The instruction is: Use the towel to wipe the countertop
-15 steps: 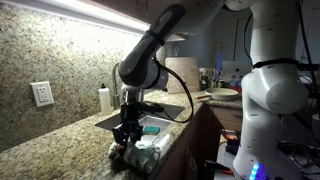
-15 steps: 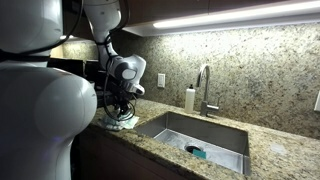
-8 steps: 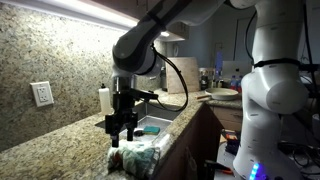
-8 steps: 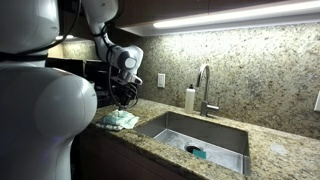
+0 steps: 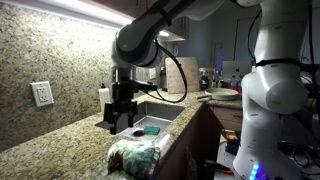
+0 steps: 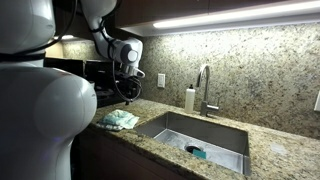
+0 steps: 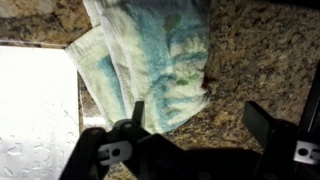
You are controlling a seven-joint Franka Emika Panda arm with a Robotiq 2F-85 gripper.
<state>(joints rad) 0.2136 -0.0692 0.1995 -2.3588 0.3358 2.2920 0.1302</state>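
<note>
A crumpled white towel with blue-green patches [image 5: 136,155] lies on the speckled granite countertop [image 5: 60,135] near its front edge, beside the sink. It also shows in the other exterior view as the towel [image 6: 118,119] and fills the upper middle of the wrist view as the towel [image 7: 150,60]. My gripper [image 5: 118,124] hangs above and behind the towel, apart from it, with its jaws wide open and nothing between them. In the wrist view the gripper [image 7: 200,120] has bare granite between its two dark fingers [image 7: 265,125].
A steel sink [image 6: 200,135] with a blue thing at its drain [image 6: 196,152] sits next to the towel. Behind it stand a faucet [image 6: 205,88] and a soap bottle [image 6: 189,99]. A wall outlet [image 5: 42,94] is on the granite backsplash.
My gripper has let go of the towel, opened wide and risen off it. The towel stays crumpled on the counter.
</note>
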